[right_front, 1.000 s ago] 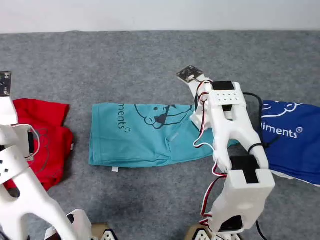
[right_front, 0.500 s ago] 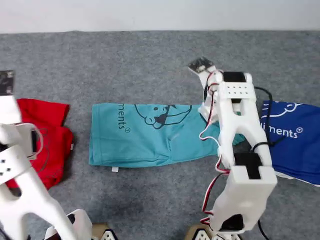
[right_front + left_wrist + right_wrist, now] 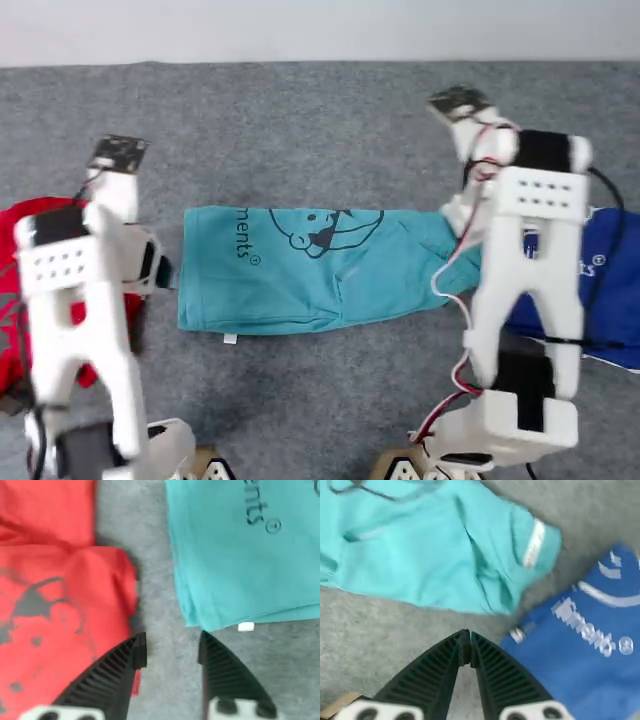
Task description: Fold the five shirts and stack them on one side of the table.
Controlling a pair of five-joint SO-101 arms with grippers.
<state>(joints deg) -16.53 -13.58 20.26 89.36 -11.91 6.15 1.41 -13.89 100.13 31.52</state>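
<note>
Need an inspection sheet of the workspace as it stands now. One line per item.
Surface: grey felt-like table, no marks seen.
Job's things: three shirts seen. The teal shirt lies in the middle as a long flat band, rumpled at its end nearest the blue shirt. The red shirt lies crumpled on the other side, apart from the teal one.
Clutter: nothing seen.
Grippers: left hand is open and empty, above the bare gap between red and teal. Right hand is shut and empty, above bare table near the teal and blue shirts.
Cables: red and white wires run along the right arm, clear of the shirts.
Surroundings: pale wall beyond the far edge.
</note>
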